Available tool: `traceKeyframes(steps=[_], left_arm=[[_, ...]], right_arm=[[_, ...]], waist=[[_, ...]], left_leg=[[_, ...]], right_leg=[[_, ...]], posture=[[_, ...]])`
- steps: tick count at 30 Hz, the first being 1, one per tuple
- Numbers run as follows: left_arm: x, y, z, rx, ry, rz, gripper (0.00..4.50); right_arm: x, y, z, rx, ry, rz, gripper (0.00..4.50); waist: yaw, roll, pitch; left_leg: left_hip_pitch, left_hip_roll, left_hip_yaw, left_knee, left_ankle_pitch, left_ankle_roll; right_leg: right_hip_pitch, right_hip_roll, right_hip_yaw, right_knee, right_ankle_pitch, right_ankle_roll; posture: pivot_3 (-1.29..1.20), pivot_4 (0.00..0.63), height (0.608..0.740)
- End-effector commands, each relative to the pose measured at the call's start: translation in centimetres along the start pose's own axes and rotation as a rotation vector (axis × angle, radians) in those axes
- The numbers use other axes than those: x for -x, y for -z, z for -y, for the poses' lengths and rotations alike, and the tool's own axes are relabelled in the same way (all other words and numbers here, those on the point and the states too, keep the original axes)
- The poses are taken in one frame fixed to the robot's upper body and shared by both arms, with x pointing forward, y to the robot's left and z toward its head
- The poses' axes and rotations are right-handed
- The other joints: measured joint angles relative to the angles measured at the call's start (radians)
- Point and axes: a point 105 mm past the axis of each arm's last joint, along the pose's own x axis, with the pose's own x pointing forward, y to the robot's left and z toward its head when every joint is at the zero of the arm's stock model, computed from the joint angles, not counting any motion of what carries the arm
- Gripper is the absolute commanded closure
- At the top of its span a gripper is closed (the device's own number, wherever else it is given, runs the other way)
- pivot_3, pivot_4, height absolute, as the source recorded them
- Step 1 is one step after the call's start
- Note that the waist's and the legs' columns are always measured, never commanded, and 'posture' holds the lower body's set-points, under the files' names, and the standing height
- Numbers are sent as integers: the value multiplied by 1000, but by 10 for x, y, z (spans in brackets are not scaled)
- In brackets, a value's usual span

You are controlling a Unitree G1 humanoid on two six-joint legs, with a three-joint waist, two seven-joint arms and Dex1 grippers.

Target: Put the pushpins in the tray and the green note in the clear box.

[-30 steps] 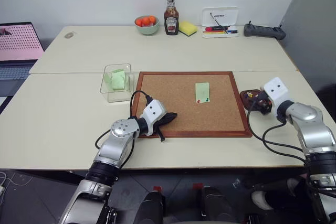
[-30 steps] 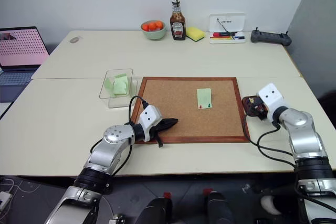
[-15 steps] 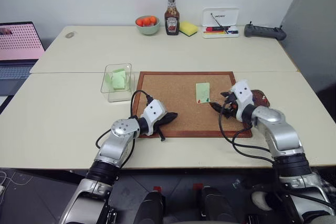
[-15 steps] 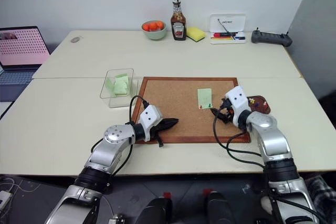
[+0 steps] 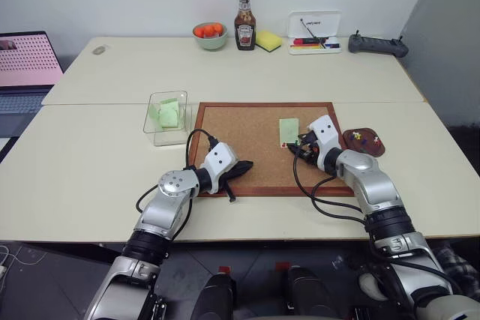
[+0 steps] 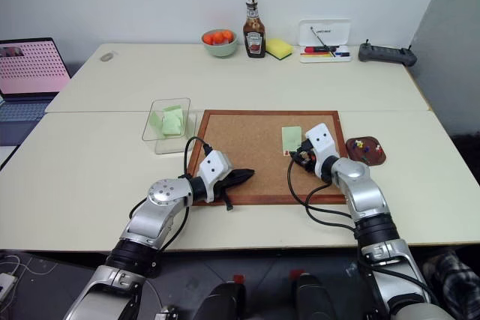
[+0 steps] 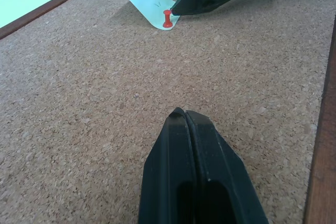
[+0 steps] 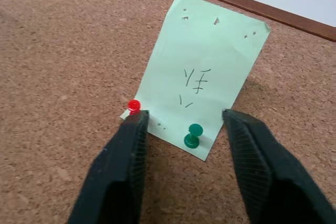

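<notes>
Corkboard [image 5: 247, 148] on the counter [image 5: 90, 162] carries the green note [image 8: 202, 90], pinned by 2 pushpins, red [image 8: 134, 105] and green [image 8: 193, 135]. Right hand [image 8: 184, 129] is spread around the green pin. Left hand [image 7: 186, 124] rests pressed together.

head pair overhead, wrists close — cork board [image 5: 264, 144]

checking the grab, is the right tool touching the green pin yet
Apart. The right wrist view shows the green pin standing in the open gap of the right tool, with bare note on both sides.
</notes>
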Motion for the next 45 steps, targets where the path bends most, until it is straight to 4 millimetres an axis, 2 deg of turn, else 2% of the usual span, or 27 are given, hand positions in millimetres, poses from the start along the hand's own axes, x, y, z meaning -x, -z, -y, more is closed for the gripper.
traceKeyframes(steps=[1,5,7,17,29,32,37,40,45], left_arm=[[1,19,11,30,27,-70,4500],[2,20,11,30,29,-71,4500],[1,20,11,29,30,-71,4500],[1,20,13,30,38,-74,4500],[1,24,18,36,53,-88,4500],[1,24,18,36,55,-88,4500],[1,25,19,36,56,-91,4500],[1,26,20,37,57,-92,4500],[0,26,20,34,61,-92,4500]], right_arm=[[2,-16,6,32,19,58,3158],[4,-15,5,31,15,57,4113],[5,-16,5,32,13,61,4432],[9,-38,-8,-6,-41,193,4432],[15,-58,-4,7,-21,284,4432],[22,-64,3,23,-3,296,4432],[46,-62,28,88,64,256,4432],[62,-50,48,188,121,174,4432],[85,-18,79,371,224,-37,4432]], waist=[[0,0,0],[-1,0,0],[-1,0,0],[-2,0,0],[-2,0,0],[-2,0,0],[-2,0,0],[1,0,0],[0,0,0]], left_leg=[[0,0,0,0,0,0],[0,0,0,0,0,0],[0,0,0,-1,0,0],[0,0,0,-1,0,0],[0,0,0,-1,0,0],[0,0,0,-1,0,0],[0,0,0,-1,0,0],[0,0,0,-1,0,0],[-1,0,1,-1,0,0]], right_leg=[[0,0,0,0,0,0],[0,0,0,0,0,0],[0,0,0,0,0,0],[-1,0,0,0,0,0],[-1,0,0,0,0,0],[-1,0,0,0,0,0],[-1,0,0,-1,0,0],[-1,0,0,-1,0,0],[0,0,0,-1,-1,0]], posture=[[0,150,740],[0,150,740],[0,150,740],[0,150,740],[0,150,740],[0,150,740],[0,150,740],[0,150,740],[0,150,740]])
